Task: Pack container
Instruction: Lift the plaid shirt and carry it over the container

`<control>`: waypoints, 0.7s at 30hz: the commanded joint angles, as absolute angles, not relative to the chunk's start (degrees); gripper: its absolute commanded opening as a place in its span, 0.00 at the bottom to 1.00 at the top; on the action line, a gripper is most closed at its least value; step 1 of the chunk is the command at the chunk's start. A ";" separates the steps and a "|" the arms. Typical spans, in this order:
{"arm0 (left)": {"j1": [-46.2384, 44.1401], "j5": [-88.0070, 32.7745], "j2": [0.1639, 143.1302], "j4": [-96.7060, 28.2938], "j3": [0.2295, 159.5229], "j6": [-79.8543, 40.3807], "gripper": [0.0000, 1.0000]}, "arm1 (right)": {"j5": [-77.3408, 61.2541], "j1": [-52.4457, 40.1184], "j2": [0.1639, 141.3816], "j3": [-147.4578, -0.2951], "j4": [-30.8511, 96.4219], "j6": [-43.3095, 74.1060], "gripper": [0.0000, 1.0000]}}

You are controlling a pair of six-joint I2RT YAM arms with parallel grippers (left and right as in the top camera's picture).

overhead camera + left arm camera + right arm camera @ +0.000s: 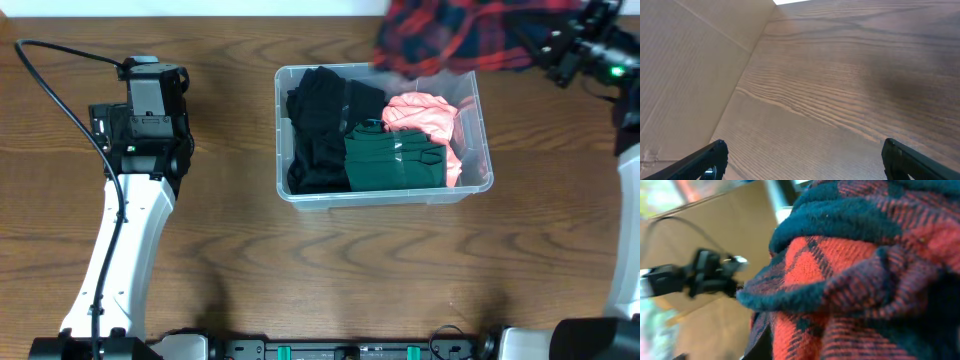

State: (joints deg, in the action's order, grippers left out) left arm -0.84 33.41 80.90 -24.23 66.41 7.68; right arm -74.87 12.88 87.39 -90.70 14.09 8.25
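**Position.** The container [281, 130] sits at the middle of the table [230, 260], long side running left to right, upright and open at the top. Inside lie a black garment [318, 125] at the left, a green garment [390, 160] in the middle front and a pink garment [425, 115] at the right.

**Gripper state.** The right gripper [557, 50] is clamped on a red-and-blue plaid garment [450, 35] and holds it in the air above and behind the far right corner of the container. In the right wrist view the cloth [865, 280] fills the middle and right of the frame and hides the fingers. The left gripper [802, 162] stands with its jaws spread wide over bare wood, well apart from the container, holding nothing.

**Handling, as judged.**
- Container: stiff, thin-walled clear plastic, light even when loaded with cloth. The smooth walls are likely to slip, so take hold at the thick rim, one finger inside and one outside, on a short side free of cloth.
- Plaid garment: soft, limp and fleecy. It drapes and trails below the grip, so a loose hem may catch on the rim. Lower it over the remaining free space and release only once most of the cloth rests inside
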 commanded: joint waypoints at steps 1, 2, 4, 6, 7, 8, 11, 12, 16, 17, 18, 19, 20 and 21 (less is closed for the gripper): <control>-0.67 33.91 81.23 -24.40 67.46 7.62 0.98 | -76.95 7.88 87.42 -91.72 13.89 9.80 0.01; -0.67 33.91 81.23 -24.40 67.46 7.62 0.98 | -76.97 6.28 87.57 -91.72 13.89 9.78 0.01; -0.67 33.91 81.23 -24.40 67.46 7.62 0.98 | -76.95 3.40 87.68 -91.72 13.91 9.78 0.01; -0.67 33.91 81.23 -24.40 67.46 7.62 0.98 | -76.95 1.04 87.77 -91.70 14.13 9.76 0.01; -0.67 33.89 81.23 -24.40 67.46 7.62 0.98 | -76.95 -0.05 87.77 -91.70 14.48 9.26 0.01; -0.67 33.91 81.23 -24.40 67.46 7.62 0.98 | -76.90 -1.30 87.77 -91.70 15.20 8.29 0.01; -0.67 33.91 81.23 -24.40 67.46 7.62 0.98 | -74.70 -4.23 87.77 -91.70 18.70 5.17 0.01; -0.67 33.91 81.23 -24.40 67.46 7.62 0.98 | -73.01 -4.97 87.77 -91.70 20.05 4.29 0.01; -0.67 33.91 81.23 -24.40 67.46 7.62 0.98 | -66.17 -7.42 87.79 -91.59 24.38 1.32 0.01; -0.67 33.91 81.23 -24.40 67.46 7.62 0.98 | -64.79 -7.86 87.79 -91.42 24.99 0.99 0.01; -0.67 33.91 81.23 -24.40 67.46 7.62 0.98 | -63.90 -8.14 87.79 -91.20 25.17 0.95 0.01; -0.67 33.91 81.23 -24.40 67.46 7.62 0.98 | -63.29 -8.43 87.79 -90.85 25.15 0.95 0.01; -0.67 33.91 81.23 -24.40 67.46 7.62 0.98 | -62.70 -8.75 87.88 -90.39 25.08 0.73 0.01; -0.67 33.91 81.23 -24.40 67.46 7.62 0.98 | -62.11 -9.04 87.96 -90.00 25.06 0.54 0.01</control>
State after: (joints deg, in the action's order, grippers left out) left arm -0.84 33.41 80.90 -24.25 66.41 7.70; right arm -65.01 -8.03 88.12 -90.35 25.50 3.01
